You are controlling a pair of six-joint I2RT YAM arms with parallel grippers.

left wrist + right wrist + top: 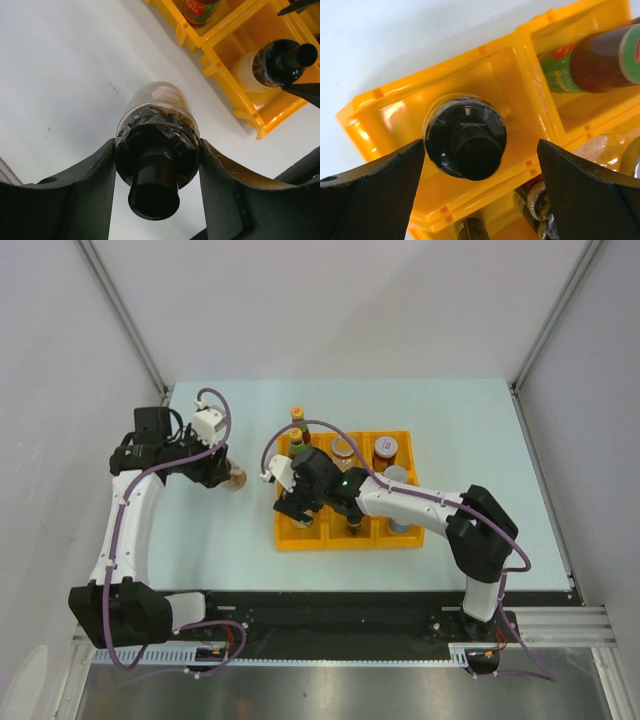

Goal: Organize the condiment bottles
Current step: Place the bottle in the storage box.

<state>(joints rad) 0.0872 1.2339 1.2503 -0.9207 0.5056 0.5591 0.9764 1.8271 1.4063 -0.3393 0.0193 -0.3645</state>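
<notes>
right, my left gripper [157,146] pinches a black-capped bottle [156,105] by its cap, over the white table [60,75], left of the yellow tray [239,98] and apart from it. its long axis runs vertical, cap pointing up at the wrist camera. my right gripper [481,144] has its fingers spread wide either side of a second black-capped bottle [465,136], which stands upright in the tray's near-left compartment.
</notes>
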